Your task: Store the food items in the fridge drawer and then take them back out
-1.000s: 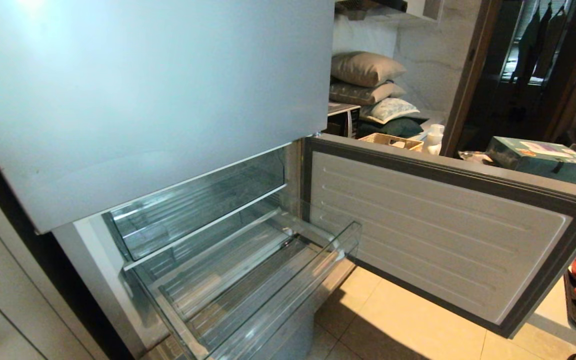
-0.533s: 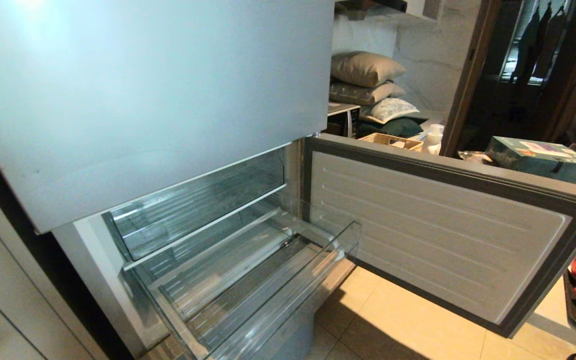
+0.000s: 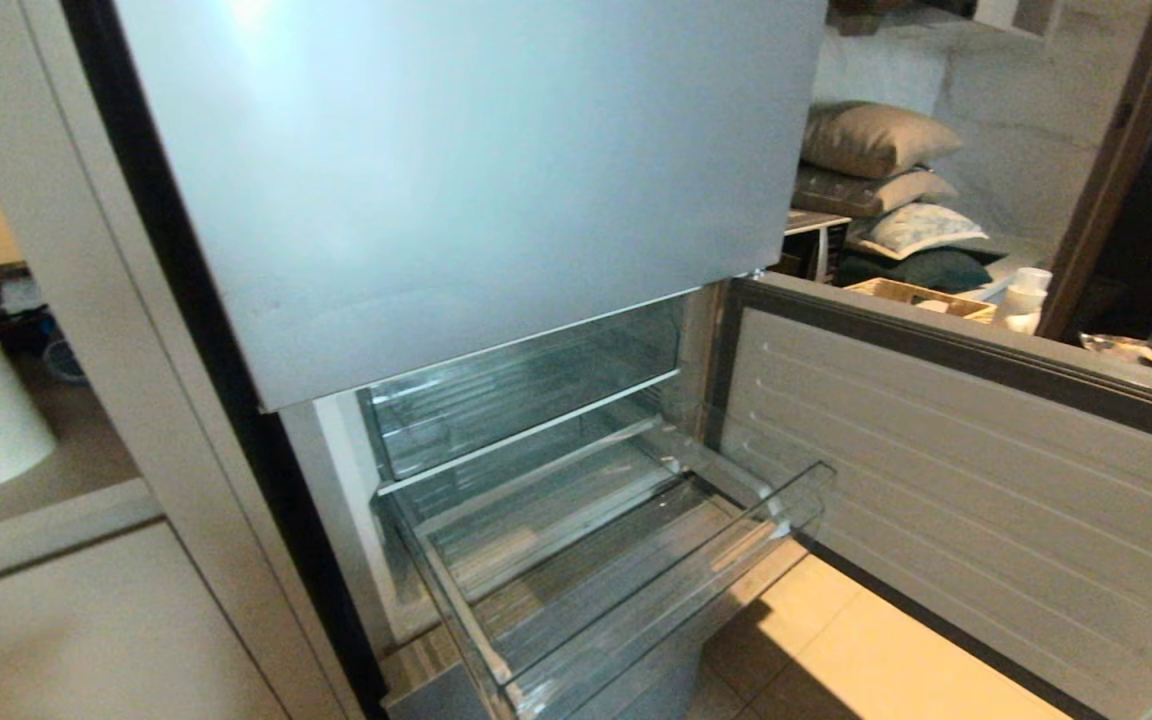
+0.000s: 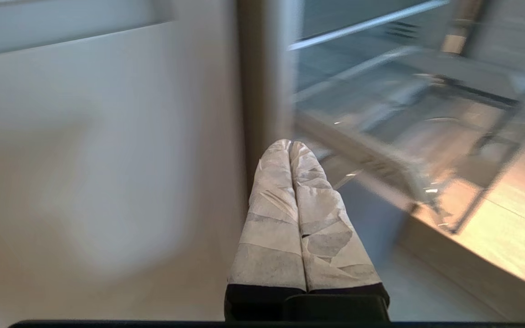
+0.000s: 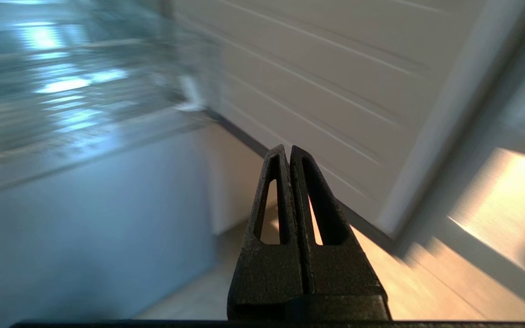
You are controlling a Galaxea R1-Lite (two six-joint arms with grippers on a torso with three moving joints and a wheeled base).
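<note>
My head camera looks forward and down from above at the fridge drawer (image 3: 626,590), pulled out below the silver-blue upper door (image 3: 476,180), with the open lower door (image 3: 986,490) to the drawer's right. My left wrist camera sits low behind my left hand (image 4: 290,145), facing the drawer (image 4: 408,136) from near its left corner. My right wrist camera looks past my right hand (image 5: 288,149), sharing the drawer (image 5: 71,100) and the ribbed lower door (image 5: 326,82).

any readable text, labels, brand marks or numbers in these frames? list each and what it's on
None can be read.
Upper fridge door: plain, no brand mark or label visible.
Open lower door: its inner face shows only ribs, no print.
Fridge drawer: clear plastic, no markings.
Both wrist views: blurred, no text seen.
</note>
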